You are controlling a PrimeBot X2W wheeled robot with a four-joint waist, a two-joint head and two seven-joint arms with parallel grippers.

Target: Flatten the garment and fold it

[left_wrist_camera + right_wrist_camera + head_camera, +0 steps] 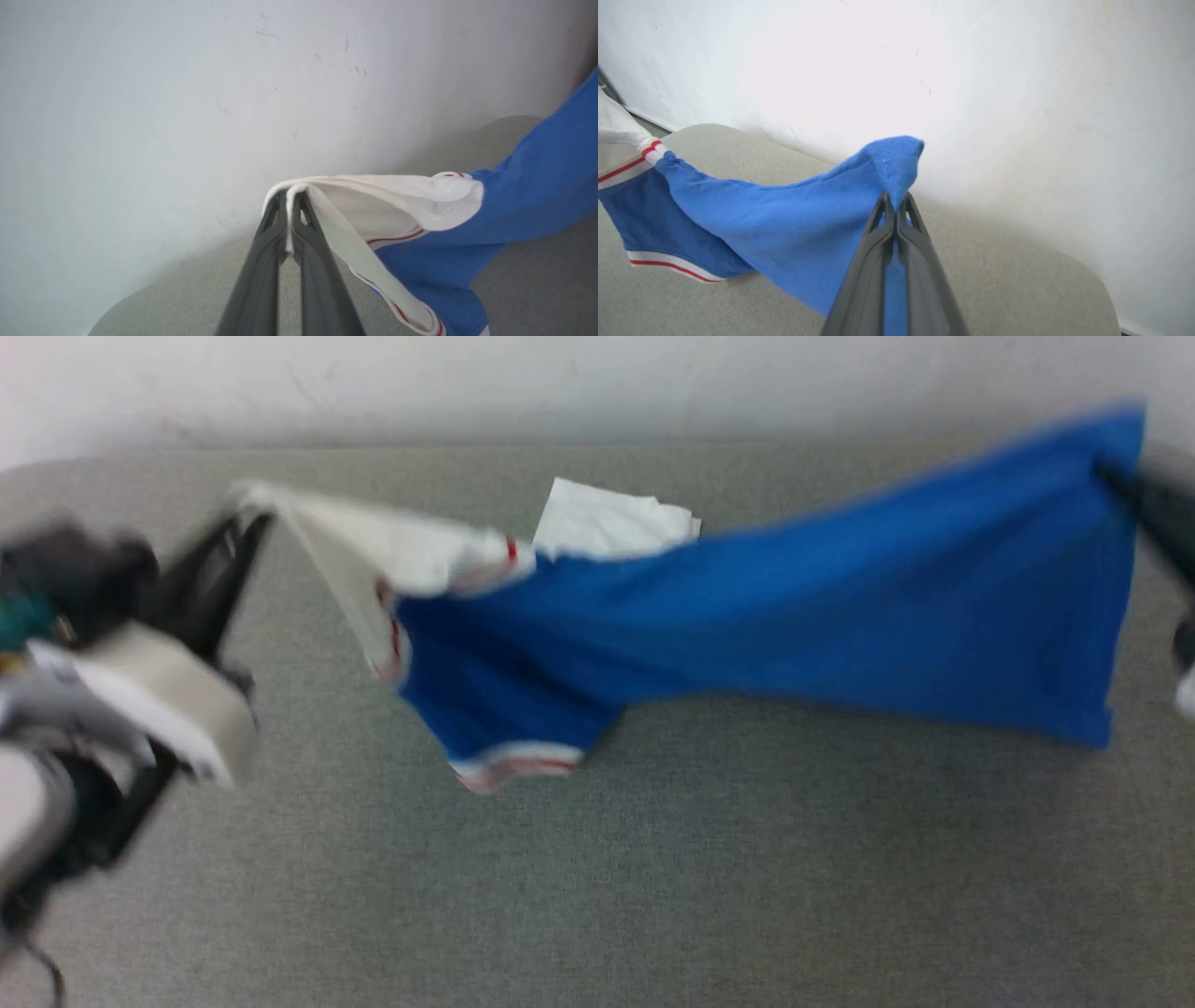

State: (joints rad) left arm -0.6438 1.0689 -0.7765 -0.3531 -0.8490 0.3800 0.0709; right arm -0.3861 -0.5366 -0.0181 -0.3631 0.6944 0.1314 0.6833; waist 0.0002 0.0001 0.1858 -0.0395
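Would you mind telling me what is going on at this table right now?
The robot holds the garment stretched between its two grippers above the grey table. The left gripper is shut on a white sleeve, the right gripper on a blue corner at the other end. It hangs sagging, not yet laid flat or folded.

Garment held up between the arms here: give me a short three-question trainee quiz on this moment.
1. True or false: the garment lies spread flat on the grey surface.
2. The left gripper is shut on: A) the white sleeve, B) blue body fabric, C) nothing.
3. Fill in the colour: the right gripper pinches a ____ corner of the garment.
Key: 1 false, it hangs stretched between both grippers; 2 A; 3 blue.
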